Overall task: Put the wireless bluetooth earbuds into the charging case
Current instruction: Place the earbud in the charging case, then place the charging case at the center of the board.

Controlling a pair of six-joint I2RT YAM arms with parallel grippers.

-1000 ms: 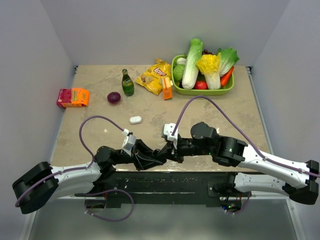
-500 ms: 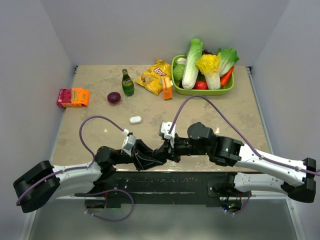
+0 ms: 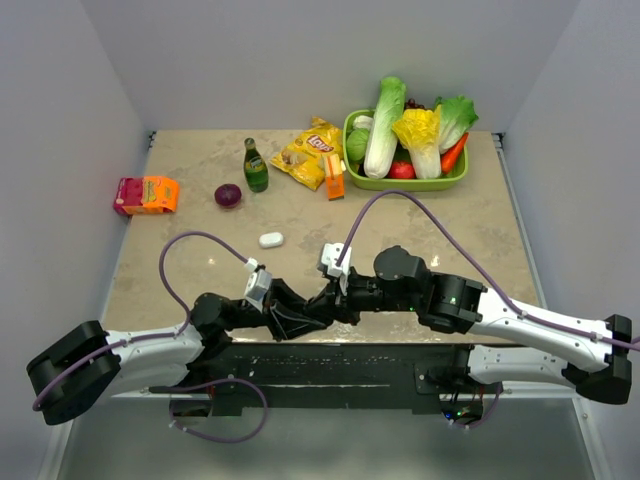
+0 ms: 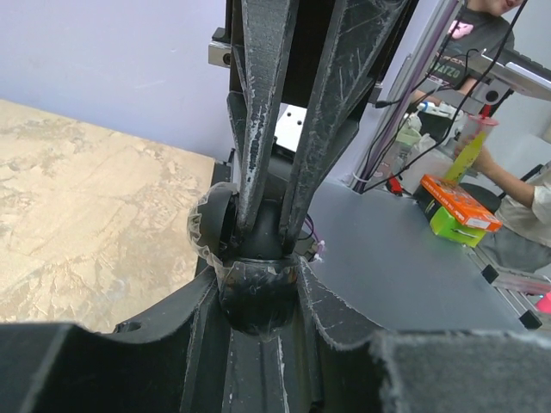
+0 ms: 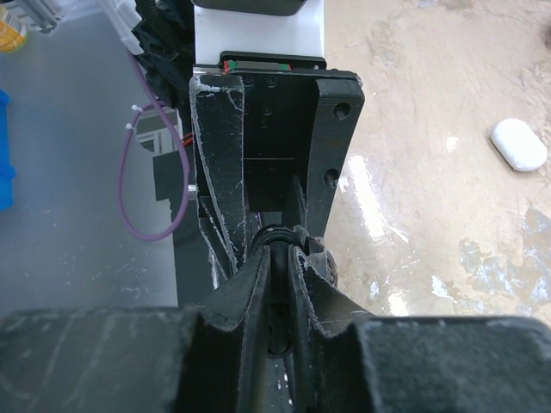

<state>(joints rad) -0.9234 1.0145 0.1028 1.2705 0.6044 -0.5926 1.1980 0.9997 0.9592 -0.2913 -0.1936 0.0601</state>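
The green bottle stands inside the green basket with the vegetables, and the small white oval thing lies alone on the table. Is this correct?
Not quite: the green bottle stands outside the green basket, on the table left of the chips bag, as the top external view shows. The small white oval thing does lie alone on the table.
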